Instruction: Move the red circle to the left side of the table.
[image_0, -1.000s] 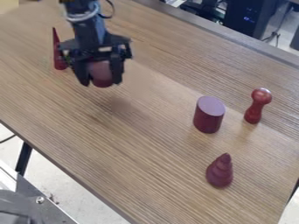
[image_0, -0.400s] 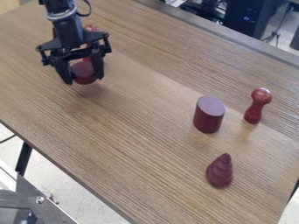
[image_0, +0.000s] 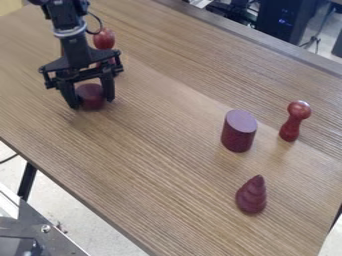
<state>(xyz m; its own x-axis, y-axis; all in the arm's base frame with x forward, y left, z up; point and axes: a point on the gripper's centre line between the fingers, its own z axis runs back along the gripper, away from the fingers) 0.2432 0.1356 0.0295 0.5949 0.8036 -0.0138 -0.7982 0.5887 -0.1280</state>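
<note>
The swirl (image_0: 252, 197) stands nearest, upright on its broad end, with the cylinder (image_0: 239, 132) behind it on a flat base and the pin (image_0: 294, 120) beside that, knob uppermost. All three are probably just bystanders, well apart from the work and no hindrance to it.

Farther off, toward the left of the view, the gripper (image_0: 91, 104) points down with its jaws clamped on the red circle (image_0: 91, 95), one on each flank, a hold that should keep it from rolling or slipping. The piece is low at the table, over its left part; whether it touches the wood cannot be told. It seems to be held there for setting down, and opening evenly would be the likely next step. Just behind stands a ball-topped piece (image_0: 103, 39), partly hidden, which a careless retreat might knock.

The surface is the table (image_0: 160, 165), wood-grained, lying aslant. Nearest in the room are a metal frame (image_0: 47, 232) and pale floor (image_0: 80, 225), then a dark leg (image_0: 27, 181); beyond the far edge sits a dark case (image_0: 286, 20).
</note>
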